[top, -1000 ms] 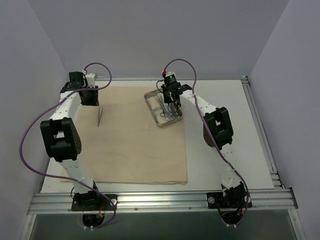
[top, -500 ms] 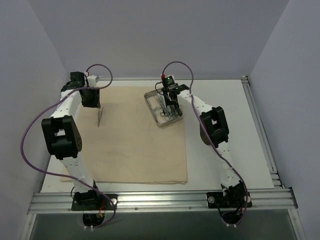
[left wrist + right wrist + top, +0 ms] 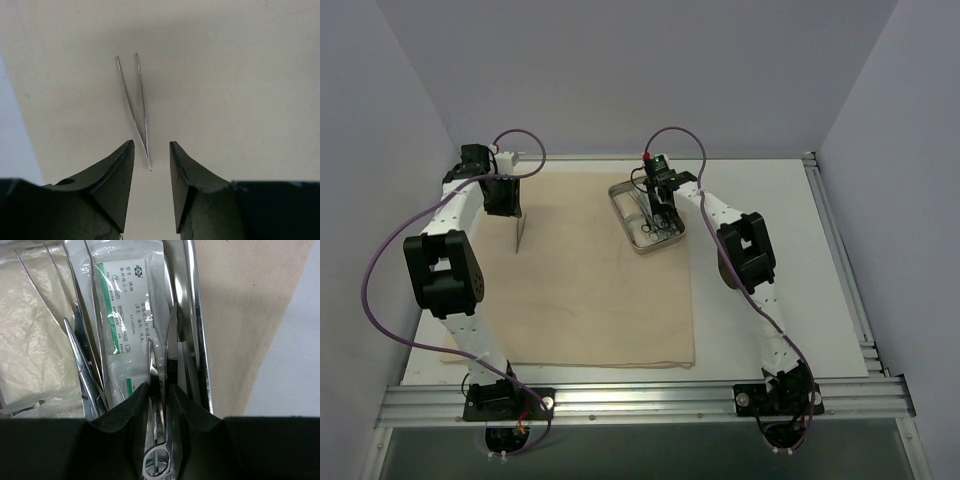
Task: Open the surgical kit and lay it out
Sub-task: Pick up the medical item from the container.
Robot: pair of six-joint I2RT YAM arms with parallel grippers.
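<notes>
The beige cloth wrap lies spread flat on the table. The steel tray sits on its far right part. In the right wrist view the tray wall holds a clear packet, forceps, a bagged white gauze pad and scissors. My right gripper is down in the tray, part open around the scissors' shanks. Thin tweezers lie on the cloth at far left. My left gripper hangs open just above their closed end.
White table surface shows to the right of the cloth. Grey walls close in the back and both sides. An aluminium rail runs along the near edge by the arm bases.
My right gripper has shifted lower into the tray, over the scissors. The left arm and the tweezers have hardly moved.
</notes>
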